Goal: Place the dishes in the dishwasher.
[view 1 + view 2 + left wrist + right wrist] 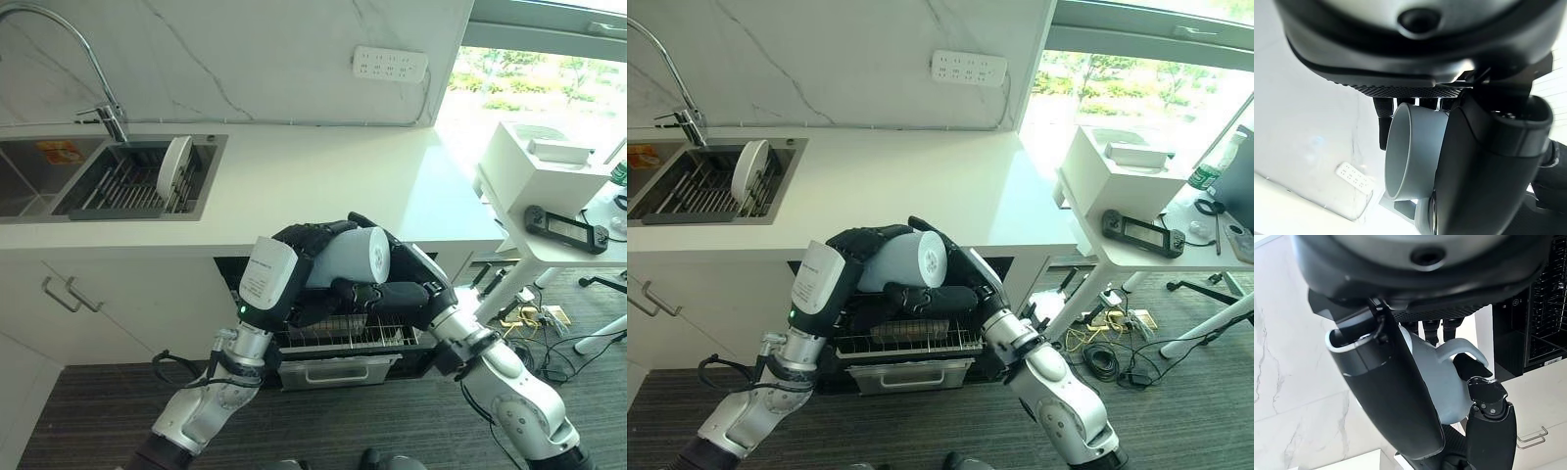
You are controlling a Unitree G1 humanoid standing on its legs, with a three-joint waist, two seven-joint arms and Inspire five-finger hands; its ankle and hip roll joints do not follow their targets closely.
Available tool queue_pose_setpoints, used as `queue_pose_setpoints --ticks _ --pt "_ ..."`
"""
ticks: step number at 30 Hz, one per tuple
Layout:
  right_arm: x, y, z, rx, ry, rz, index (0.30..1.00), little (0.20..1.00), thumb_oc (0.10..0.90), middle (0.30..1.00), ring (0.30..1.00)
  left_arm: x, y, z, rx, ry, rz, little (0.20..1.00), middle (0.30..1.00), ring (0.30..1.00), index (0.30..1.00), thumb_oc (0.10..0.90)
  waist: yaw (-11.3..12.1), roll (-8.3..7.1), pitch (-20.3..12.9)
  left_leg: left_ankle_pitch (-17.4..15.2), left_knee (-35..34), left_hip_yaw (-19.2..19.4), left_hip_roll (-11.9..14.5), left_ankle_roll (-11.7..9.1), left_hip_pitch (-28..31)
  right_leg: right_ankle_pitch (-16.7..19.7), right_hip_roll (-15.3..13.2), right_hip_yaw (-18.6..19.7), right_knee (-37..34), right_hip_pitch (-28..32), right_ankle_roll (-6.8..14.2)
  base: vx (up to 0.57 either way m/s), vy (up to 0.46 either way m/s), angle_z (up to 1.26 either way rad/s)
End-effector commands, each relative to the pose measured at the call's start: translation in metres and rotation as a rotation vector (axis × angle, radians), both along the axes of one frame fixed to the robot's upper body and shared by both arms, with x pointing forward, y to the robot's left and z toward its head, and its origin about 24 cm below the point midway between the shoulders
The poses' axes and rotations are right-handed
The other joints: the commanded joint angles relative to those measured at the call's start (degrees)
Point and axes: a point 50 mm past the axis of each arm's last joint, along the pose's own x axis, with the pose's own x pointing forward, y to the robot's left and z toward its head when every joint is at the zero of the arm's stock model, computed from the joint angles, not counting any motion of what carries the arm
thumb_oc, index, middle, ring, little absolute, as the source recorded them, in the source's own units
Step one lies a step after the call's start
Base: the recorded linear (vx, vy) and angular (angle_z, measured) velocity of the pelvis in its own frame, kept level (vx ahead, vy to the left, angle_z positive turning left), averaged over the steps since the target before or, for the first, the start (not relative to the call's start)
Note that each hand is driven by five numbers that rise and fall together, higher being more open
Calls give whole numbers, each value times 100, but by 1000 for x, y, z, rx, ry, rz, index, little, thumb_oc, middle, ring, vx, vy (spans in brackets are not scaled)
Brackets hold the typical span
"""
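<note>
Both hands meet in front of the desk [323, 176], above the open dishwasher [343, 343], and between them the left one carries a pale grey-white mug [355, 257] lying on its side with its base turned to the right. The left hand [294, 257] comes in from the lower left and its fingers [315, 233] are curled over the top of the mug; in the left wrist view the mug's open rim [1400, 156] shows just past that hand's dark thumb. The right hand [392, 289] comes in from the lower right, its fingers still open round the mug from below and from the near side; in the right wrist view the mug's handle [1462, 348] stands out beside the thumb, and a fingertip of the other hand sits close to it. Below the mug, the dishwasher's wire rack [343, 338] is pulled out toward the robot. On the far left of the desk a sink [108, 176] holds a drying rack with one white plate [174, 166] standing on edge, under a curved tap [98, 78]. A white power strip [390, 64] is fixed to the marble wall behind. To the right stands a side table [549, 225] carrying a white box [539, 162] and a dark handheld controller [566, 228].
</note>
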Motion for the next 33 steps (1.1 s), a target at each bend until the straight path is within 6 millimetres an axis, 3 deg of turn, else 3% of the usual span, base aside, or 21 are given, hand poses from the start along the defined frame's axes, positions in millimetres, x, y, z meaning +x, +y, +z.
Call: queue_pose_setpoints --ticks 1,9,10,11,12,29,30,31,33 --pt "9 6 51 106 -255 14 900 900 800 900 900 4 -18 39 -76 -194 -124 300 300 300 300 400 17 -23 -344 -938 -71 -163 166 -110 366 -807 -77 218 42 401 710 0 0 0" --pt "7 10 53 112 -272 34 900 900 800 900 900 2 -25 38 -77 -171 -178 300 300 300 300 400 15 -23 -344 -943 -71 -147 166 -101 361 -818 -69 222 42 399 709 0 0 0" --pt "7 10 54 111 -273 36 552 552 568 552 552 1 -26 38 -76 -169 -185 300 300 300 300 400 18 -23 -344 -943 -71 -148 161 -99 363 -819 -66 225 42 401 708 0 0 0" --pt "7 10 54 111 -273 36 488 488 525 488 488 1 -27 38 -75 -170 -188 300 300 300 300 400 18 -23 -344 -943 -71 -148 160 -98 364 -819 -64 227 42 402 708 0 0 0" --pt "7 10 55 110 -276 36 300 300 400 300 300 1 -27 38 -72 -170 -193 300 300 300 300 400 19 -21 -343 -940 -71 -146 164 -100 363 -816 -65 227 42 401 708 0 0 0" --pt "9 8 53 123 -259 -2 300 300 400 300 300 2 -24 40 -128 -197 -156 300 300 300 300 400 -4 3 -348 -943 -71 -151 154 -91 339 -797 -61 280 42 362 720 0 0 0" --pt "9 7 53 126 -258 -12 300 300 400 300 300 2 -22 40 -142 -195 -150 484 484 484 484 522 0 5 -347 -942 -71 -154 151 -89 336 -798 -59 284 42 361 720 0 0 0" --pt "10 6 52 128 -257 -19 300 300 400 300 300 3 -21 41 -152 -194 -142 900 900 900 900 800 6 6 -350 -940 -71 -156 150 -90 334 -796 -59 282 42 359 719 0 0 0" --pt "11 2 51 132 -254 -45 300 300 400 300 300 4 -15 40 -182 -205 -97 900 900 900 900 800 21 4 -341 -941 -71 -162 144 -91 334 -792 -65 272 42 362 717 0 0 0"
